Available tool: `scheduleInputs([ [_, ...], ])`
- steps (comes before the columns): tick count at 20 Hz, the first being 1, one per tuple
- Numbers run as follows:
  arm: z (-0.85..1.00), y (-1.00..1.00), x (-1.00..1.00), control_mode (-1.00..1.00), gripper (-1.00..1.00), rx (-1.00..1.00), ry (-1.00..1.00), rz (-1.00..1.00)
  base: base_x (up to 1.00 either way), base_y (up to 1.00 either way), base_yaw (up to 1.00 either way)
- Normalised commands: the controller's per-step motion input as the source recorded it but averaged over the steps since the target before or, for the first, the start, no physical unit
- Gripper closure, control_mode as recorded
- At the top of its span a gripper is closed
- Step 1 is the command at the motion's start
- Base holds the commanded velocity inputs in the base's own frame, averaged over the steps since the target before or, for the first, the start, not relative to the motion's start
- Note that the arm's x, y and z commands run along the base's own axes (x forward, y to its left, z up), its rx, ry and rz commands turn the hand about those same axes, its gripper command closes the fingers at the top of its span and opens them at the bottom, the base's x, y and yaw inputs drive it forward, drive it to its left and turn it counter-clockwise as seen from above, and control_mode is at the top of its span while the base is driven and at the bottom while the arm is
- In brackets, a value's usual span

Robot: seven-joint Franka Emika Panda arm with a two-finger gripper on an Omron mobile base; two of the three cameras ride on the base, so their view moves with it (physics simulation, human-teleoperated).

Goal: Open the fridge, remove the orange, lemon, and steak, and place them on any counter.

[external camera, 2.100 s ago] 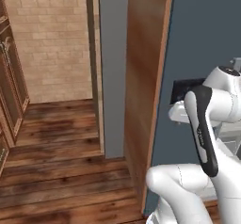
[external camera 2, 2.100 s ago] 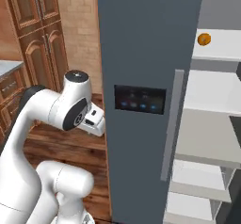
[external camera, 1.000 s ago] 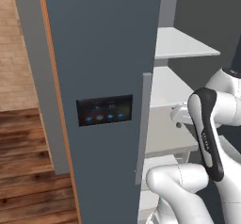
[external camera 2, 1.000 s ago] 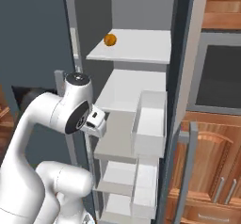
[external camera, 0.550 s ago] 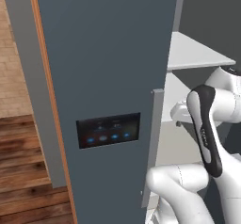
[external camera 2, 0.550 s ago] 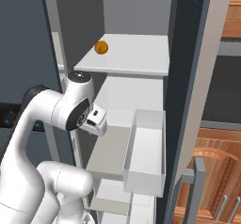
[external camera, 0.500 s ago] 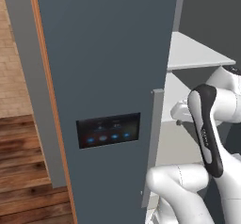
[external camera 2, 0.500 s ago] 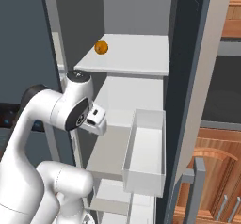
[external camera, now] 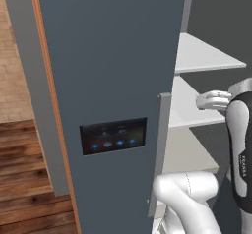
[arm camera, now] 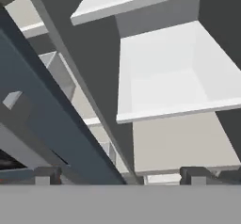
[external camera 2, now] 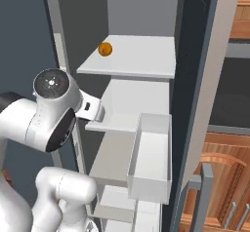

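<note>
— Fridge [external camera 2: 197,80] standing open, white shelves bared; opening step looks done, fetching not yet begun. Left door with its blue-lit control panel [external camera: 113,135] filling most of the left base view.

— Orange [external camera 2: 105,49]?

— Sitting on the top shelf [external camera 2: 141,55], near its left edge, about midway back. Nothing beside it.

— Gripper [arm camera: 117,173]?

— Fingers spread wide, tips [arm camera: 46,174] well apart, nothing between them. Hand [external camera 2: 90,108] hanging in front of the middle shelf [external camera 2: 122,104], close to its left front corner, below the orange and clear of it.

— Lemon and steak?

— Not to be made out from here. White bin [external camera 2: 151,153] jutting out below the middle shelf toward its right side; its inside in view and empty. Lower shelves partly hidden.

— So the step in hand?

— Probably lining up for the first pick, with the orange the only candidate on show.

— Next move, then?

— Likely raising the hand past the middle shelf's front edge, then reaching in over the top shelf's left side. Worth keeping the fingers parted until astride the fruit. Round thing near an edge: a nudge could roll it off. Closing gently, then backing straight out before turning toward a counter.
</note>
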Motion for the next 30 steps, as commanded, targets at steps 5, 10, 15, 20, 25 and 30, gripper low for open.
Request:
scheduleInputs([
  [5, 0.76, -0.05, 0.55, -1.00, -1.00, 0.00, -0.38, 0.05, 0.00, 0.00, 0.00],
  [10, 0.43, -0.16, 0.90, -1.00, -1.00, 0.00, -0.19, 0.00, 0.00, 0.00, 0.00],
  [15, 0.21, -0.26, 0.97, -1.00, -1.00, 0.10, 0.00, 0.00, 0.00, 0.00, 0.00],
  [20, 0.12, -0.14, 0.82, -1.00, -1.00, 0.14, 0.02, 0.00, 0.00, 0.00, 0.00],
  [25, 0.07, 0.00, 0.53, -1.00, -1.00, 0.11, 0.02, 0.00, 0.00, 0.00, 0.00],
  [30, 0.00, 0.03, 0.42, -1.00, -1.00, 0.09, 0.07, 0.00, 0.00, 0.00, 0.00],
])
